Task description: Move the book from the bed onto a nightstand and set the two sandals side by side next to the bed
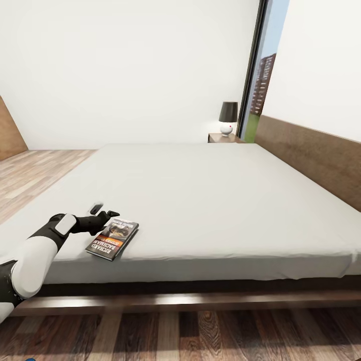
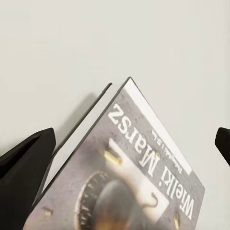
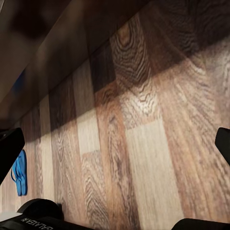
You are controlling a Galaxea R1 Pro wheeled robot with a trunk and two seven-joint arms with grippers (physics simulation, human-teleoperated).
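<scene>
Left gripper (image 1: 111,216): spread wide, fingers either side of the book's far end, nothing clamped.
Book (image 1: 112,239): thin paperback, grey pictured cover, white and orange lettering; lay flat near the bed's front edge.
Bed (image 1: 210,200): plain light-grey mattress, dark wooden frame.
Right gripper (image 3: 115,143): parted, above plank floor (image 3: 143,158).
Sandal (image 3: 19,172): bright blue, on floor.

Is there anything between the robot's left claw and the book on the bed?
No, nothing visible is in the way. The left claw is right at the book, near the front edge of the bed. In the left wrist view, the open fingers sit on either side of the book's cover.
</scene>
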